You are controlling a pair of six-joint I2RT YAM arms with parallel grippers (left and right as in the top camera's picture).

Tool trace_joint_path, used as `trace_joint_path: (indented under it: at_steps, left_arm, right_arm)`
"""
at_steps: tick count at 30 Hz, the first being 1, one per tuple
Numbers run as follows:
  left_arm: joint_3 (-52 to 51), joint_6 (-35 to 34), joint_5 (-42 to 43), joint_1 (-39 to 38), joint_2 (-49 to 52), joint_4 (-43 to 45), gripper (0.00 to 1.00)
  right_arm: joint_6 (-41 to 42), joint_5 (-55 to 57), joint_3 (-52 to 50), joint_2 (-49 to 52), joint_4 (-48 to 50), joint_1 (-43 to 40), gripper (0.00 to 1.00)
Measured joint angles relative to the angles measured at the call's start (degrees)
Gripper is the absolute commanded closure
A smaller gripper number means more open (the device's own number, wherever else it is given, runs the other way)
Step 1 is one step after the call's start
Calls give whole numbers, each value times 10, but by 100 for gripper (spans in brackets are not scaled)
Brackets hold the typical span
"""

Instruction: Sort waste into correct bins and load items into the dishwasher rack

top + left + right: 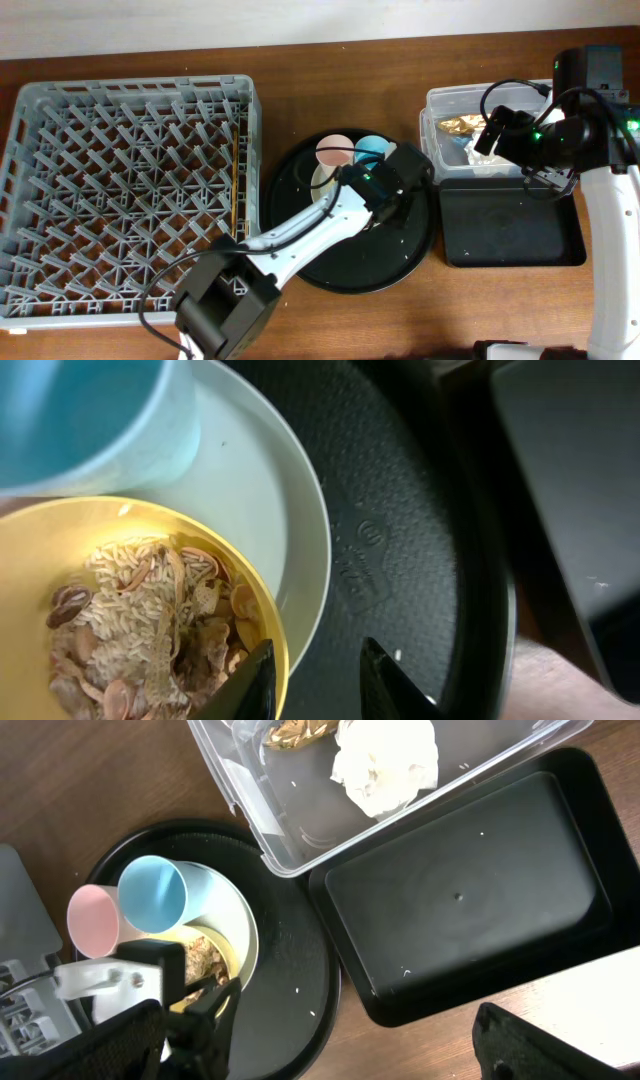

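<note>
Straddling the rim of the bowl [30, 560], the left gripper [315, 685] has one finger over the scraps [150, 620] and one outside, jaws apart, not yet pinched! The bowl sits on the plate [250, 490] toward 12 o'clock of the round tray [420, 530], with the blue cup [90, 410] close by at the bowl's 11 o'clock in the left wrist view and the pink cup [93, 920] beside that.

Danger here: a one-sided rim pinch on a loaded bowl looks likely to tip it, and scraps would land on the plate or round tray. A weak bite could let it slip. A careless lift might knock the blue cup or drag the plate.

Over at 2 o'clock, the right gripper [320, 1050] hangs wide open and empty above the tub [300, 800], where the napkin [385, 765] and wrapper [295, 730] already lie. The black tray [470, 900], at 3 o'clock, is bare but for flecks. The rack [130, 200], at 9 o'clock, holds only the chopsticks [236, 170] along its 3 o'clock wall.

Underneath it all is a brown wooden table [330, 70], with a pale strip at 12 o'clock; nothing more of the room shows.
</note>
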Motion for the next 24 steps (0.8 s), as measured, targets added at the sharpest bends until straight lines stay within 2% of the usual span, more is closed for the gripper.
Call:
trace_joint_path:
  at_steps: [6,8,10,13,14,15,16,17,18,19,20,24]
  left_arm:
    - [0,0,-42,-2,19,0,71]
    - [0,0,-43,-2,19,0,64]
    - [2,0,-46,-2,20,-8,63]
    - [38,4,-90,-2,19,-82,55]
    - [62,3,-118,-2,16,-143,50]
    - [86,4,-156,1,-8,-189,37]
    - [111,5,-183,8,-40,-210,21]
    - [130,4,-198,22,-80,-226,17]
    - [139,1,-206,38,-114,-240,5]
    - [147,-7,-213,72,-164,-271,1]
    - [152,-15,-215,125,-212,-301,1]
    - [156,-21,-193,257,-252,-390,1]
  right_arm:
    - [0,0,0,0,0,0,1]
    - [0,0,0,0,0,0,1]
    - [0,0,0,0,0,0,1]
    - [0,0,0,0,0,0,1]
    - [0,0,0,0,0,0,1]
    - [0,0,0,0,1,0,1]
    - [0,0,0,0,0,0,1]
    - [0,0,0,0,0,0,1]
    - [0,0,0,0,0,0,1]
    - [0,0,0,0,0,0,1]
    - [0,0,0,0,0,0,1]
    - [0,-3,-1,0,8,0,1]
